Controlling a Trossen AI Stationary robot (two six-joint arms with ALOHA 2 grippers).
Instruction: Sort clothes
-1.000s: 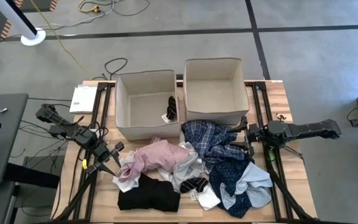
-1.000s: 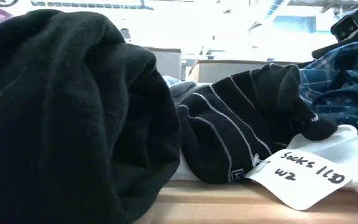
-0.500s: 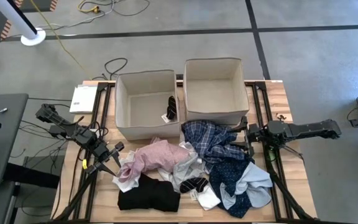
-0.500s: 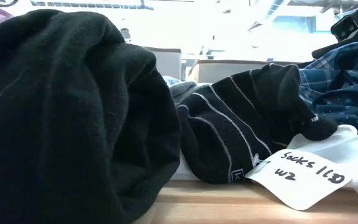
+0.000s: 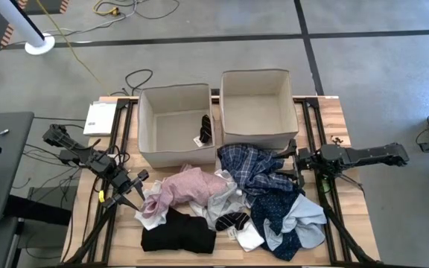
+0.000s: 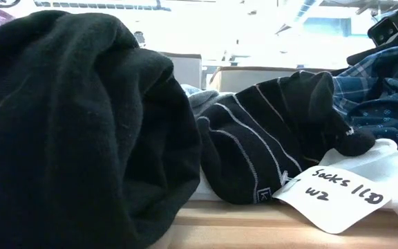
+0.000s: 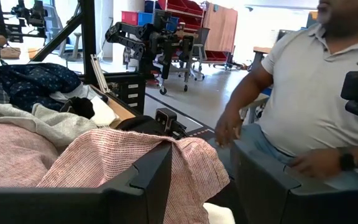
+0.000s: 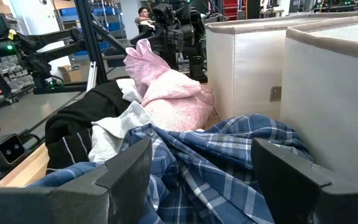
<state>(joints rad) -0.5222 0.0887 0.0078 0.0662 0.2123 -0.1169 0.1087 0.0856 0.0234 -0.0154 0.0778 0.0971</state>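
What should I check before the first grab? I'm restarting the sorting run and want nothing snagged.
1. Left gripper fingers open beside the pink garment, holding nothing: ok.
2. Right gripper fingers open facing the blue plaid garment, holding nothing: ok.
3. Right box empty: ok.
4. Left box empty: not ok, a dark striped item lies inside.
5. Garments separated: not ok, they overlap in one pile.

left arm [image 5: 88, 158]: showing as dark, jointed segments with thin cables trailing along it
right arm [image 5: 356, 157]: showing as dark, blocky links, one long straight segment
left gripper [image 7: 197, 180]: showing two broad, matte black, angular fingers [image 7: 145, 180]
right gripper [image 8: 201, 171]: showing two wide, black, faceted fingers [image 8: 129, 165]
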